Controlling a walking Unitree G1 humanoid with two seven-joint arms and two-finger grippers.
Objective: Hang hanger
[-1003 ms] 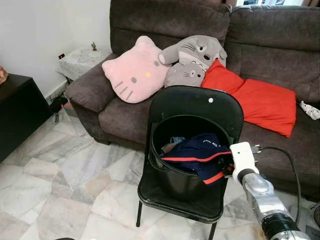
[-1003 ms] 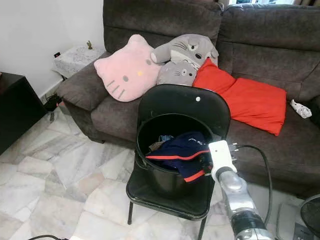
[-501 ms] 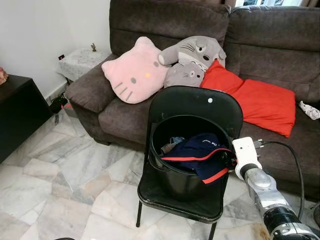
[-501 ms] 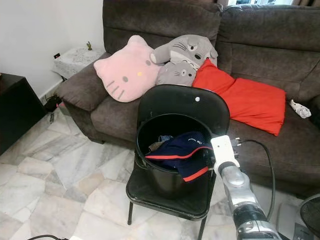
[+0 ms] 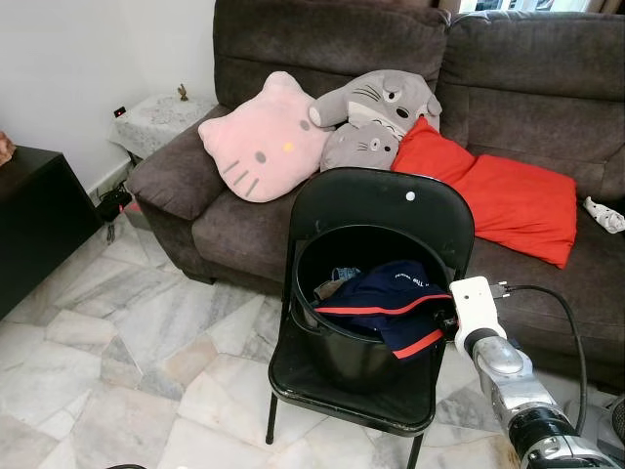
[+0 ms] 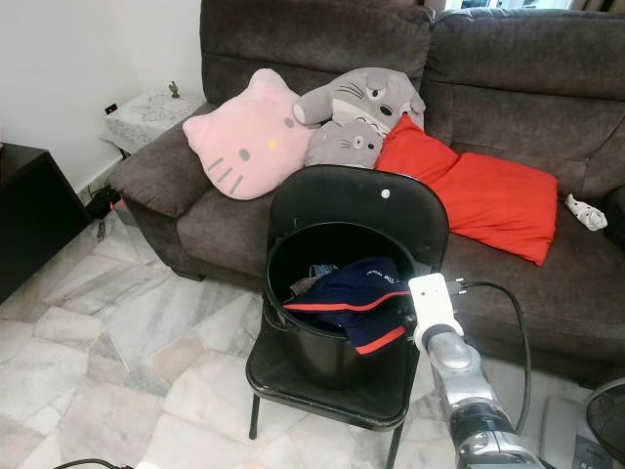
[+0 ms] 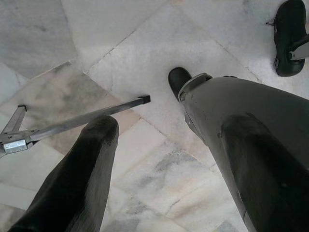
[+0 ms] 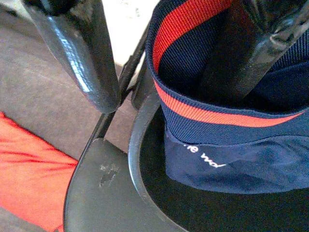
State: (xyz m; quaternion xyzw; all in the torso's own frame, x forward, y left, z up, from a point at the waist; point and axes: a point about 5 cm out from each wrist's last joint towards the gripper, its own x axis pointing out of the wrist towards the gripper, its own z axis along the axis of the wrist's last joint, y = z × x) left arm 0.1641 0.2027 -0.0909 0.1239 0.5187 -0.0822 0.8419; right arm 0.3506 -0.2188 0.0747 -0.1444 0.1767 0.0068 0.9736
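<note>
A navy garment with a red stripe [image 5: 386, 298] lies heaped in a black bucket [image 5: 305, 293] standing on a black folding chair [image 5: 381, 200]. One ribbed edge drapes over the bucket's right rim. My right gripper [image 8: 159, 92] is at that rim, open. One of its fingers [image 8: 227, 63] rests over the garment's striped edge, and the other is outside the bucket by the chair back. My left gripper [image 7: 166, 130] hangs open above the marble floor, holding nothing.
Behind the chair stands a brown sofa [image 5: 547, 88] with a pink cat cushion [image 5: 264, 142], grey plush toys [image 5: 376, 112] and red cushions [image 5: 508, 200]. A black cabinet [image 5: 34, 225] is at the left. A grey metal bar [image 7: 72, 123] lies on the floor.
My right wrist drifted slightly right and up, then back, staying at the bucket's right rim. The garment has barely shifted.
</note>
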